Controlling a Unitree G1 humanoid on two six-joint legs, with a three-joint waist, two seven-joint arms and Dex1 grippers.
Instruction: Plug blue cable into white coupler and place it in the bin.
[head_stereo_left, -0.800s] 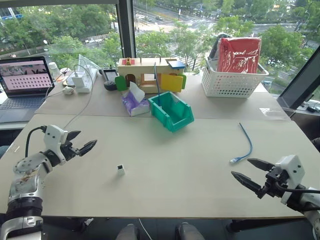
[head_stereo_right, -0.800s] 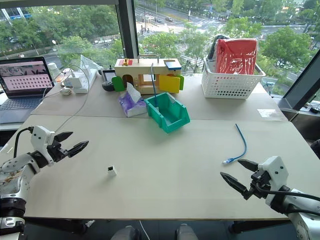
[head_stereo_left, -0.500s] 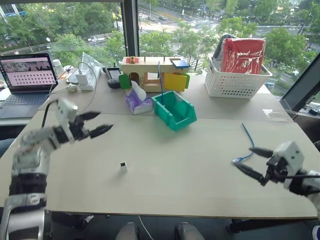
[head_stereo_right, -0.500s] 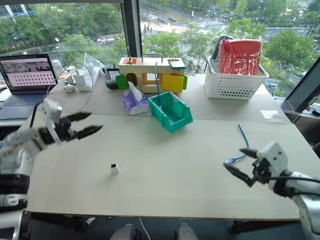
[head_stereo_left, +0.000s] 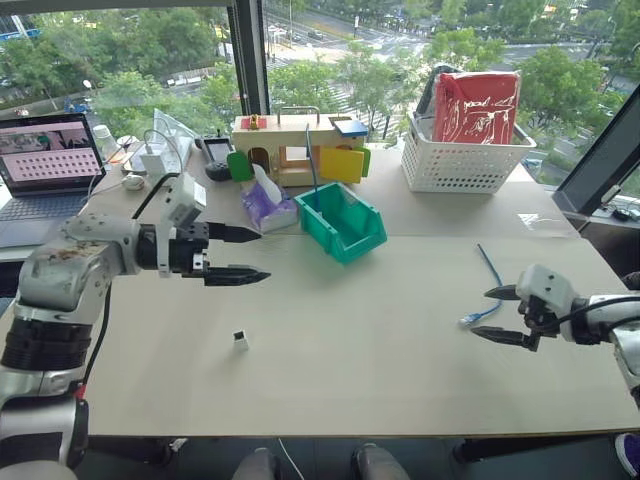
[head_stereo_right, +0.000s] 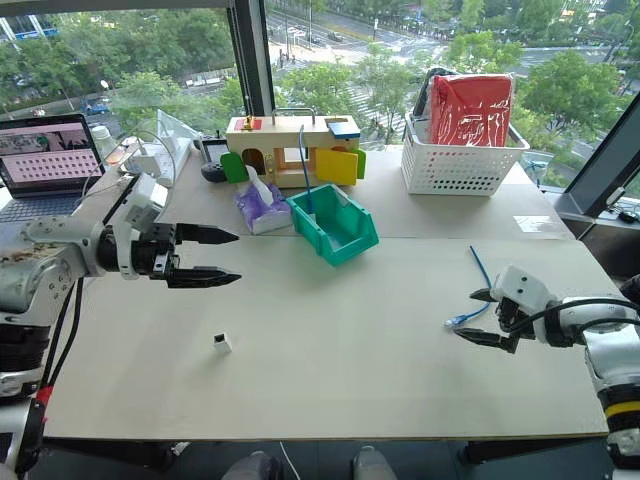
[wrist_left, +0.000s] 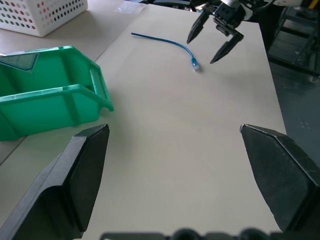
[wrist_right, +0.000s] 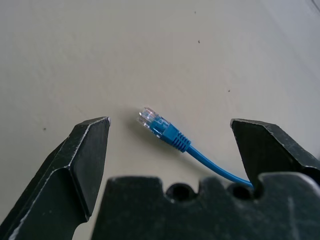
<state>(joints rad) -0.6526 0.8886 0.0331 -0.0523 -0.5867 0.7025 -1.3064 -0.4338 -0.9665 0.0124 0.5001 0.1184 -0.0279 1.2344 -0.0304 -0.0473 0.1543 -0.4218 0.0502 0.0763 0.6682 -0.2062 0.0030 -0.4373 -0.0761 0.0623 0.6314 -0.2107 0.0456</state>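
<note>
My right gripper (wrist_right: 170, 150), jaws wide, straddles the clear plug of the blue cable (head_stereo_left: 491, 283) lying limp on the table (head_stereo_left: 380, 350); my left gripper (head_stereo_left: 245, 254) hangs open. I'd pinch the stiff boot (thin, light, likely slippery).

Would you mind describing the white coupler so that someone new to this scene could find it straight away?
Start at the big beige table and look at its near left part, well in front of the teal bin. The white coupler is a tiny white block with a dark opening, standing alone on bare tabletop below the left gripper. Nothing else that small and white lies nearby.
</note>
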